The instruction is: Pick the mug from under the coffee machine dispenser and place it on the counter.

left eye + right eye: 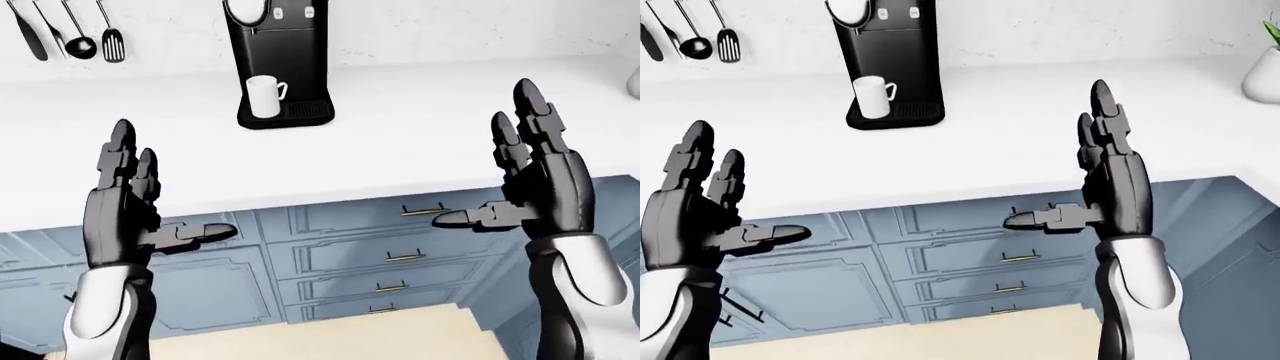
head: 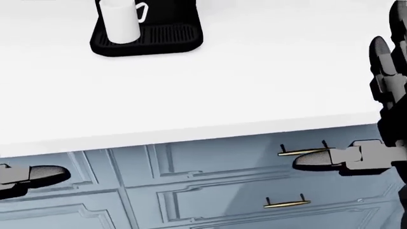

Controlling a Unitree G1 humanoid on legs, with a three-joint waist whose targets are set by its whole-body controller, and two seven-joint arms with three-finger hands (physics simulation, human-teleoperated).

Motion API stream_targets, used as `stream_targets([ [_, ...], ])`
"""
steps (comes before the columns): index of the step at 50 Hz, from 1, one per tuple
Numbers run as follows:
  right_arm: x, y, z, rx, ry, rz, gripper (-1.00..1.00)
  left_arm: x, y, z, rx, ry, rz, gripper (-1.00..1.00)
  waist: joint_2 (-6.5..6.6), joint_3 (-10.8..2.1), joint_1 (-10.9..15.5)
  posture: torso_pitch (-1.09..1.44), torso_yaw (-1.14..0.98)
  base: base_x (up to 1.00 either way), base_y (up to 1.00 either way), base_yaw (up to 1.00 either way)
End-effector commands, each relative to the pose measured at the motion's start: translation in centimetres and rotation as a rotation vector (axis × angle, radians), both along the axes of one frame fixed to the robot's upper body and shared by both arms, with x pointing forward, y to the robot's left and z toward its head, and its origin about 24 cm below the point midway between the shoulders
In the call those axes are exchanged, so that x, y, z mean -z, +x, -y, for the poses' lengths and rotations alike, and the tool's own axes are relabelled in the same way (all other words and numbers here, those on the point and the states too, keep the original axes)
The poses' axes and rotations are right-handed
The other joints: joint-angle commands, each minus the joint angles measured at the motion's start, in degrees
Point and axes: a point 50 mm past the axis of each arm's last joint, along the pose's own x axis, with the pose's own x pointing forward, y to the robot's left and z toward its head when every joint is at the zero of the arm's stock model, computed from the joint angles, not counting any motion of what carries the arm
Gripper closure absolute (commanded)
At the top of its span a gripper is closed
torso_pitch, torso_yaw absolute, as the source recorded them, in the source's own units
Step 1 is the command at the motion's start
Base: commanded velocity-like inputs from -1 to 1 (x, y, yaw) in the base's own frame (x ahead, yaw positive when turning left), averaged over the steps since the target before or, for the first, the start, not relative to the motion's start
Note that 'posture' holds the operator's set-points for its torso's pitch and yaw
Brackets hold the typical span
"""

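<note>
A white mug (image 1: 264, 97) stands upright on the drip tray (image 2: 159, 40) of a black coffee machine (image 1: 280, 45), under its dispenser, with its handle to the right. Both my hands are raised in front of the white counter (image 1: 400, 127), well short of the mug. In the left-eye view my left hand (image 1: 165, 195) is at lower left, open, fingers up and thumb pointing right. My right hand (image 1: 490, 161) is at the right, open too, thumb pointing left. Neither holds anything.
Blue cabinet drawers (image 1: 390, 255) with brass handles run under the counter edge. Several utensils (image 1: 65, 34) hang on the wall at top left. A white pot (image 1: 1262, 75) stands at the counter's far right. Wooden floor (image 1: 350, 337) shows below.
</note>
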Motion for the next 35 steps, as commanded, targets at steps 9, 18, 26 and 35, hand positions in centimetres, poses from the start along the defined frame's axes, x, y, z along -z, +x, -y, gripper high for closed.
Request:
stream_targets([
  [9, -1.23, -0.49, -0.01, 0.006, -0.024, 0.077, -1.00, -1.32, -0.28, 0.44, 0.020, 0.023, 0.079, -1.00, -3.78, -0.60, -1.06, 0.00, 0.00, 0.27, 0.00, 0.00],
  [18, -1.22, -0.58, -0.06, 0.005, -0.027, 0.078, -1.00, -1.33, -0.29, 0.43, 0.020, 0.023, 0.079, -1.00, 3.85, -1.38, -1.83, 0.00, 0.00, 0.27, 0.01, 0.00],
  [26, -1.12, -0.64, -0.15, 0.001, -0.025, 0.073, -1.00, -1.25, -0.26, 0.40, 0.020, 0.022, 0.078, -1.00, 0.14, -0.60, -0.25, 0.00, 0.00, 0.27, 0.09, 0.00],
  [35, -1.18, -0.62, -0.11, 0.001, -0.022, 0.073, -1.00, -1.23, -0.24, 0.41, 0.021, 0.021, 0.078, -1.00, -3.97, -1.44, -1.29, 0.00, 0.00, 0.28, 0.24, 0.00],
])
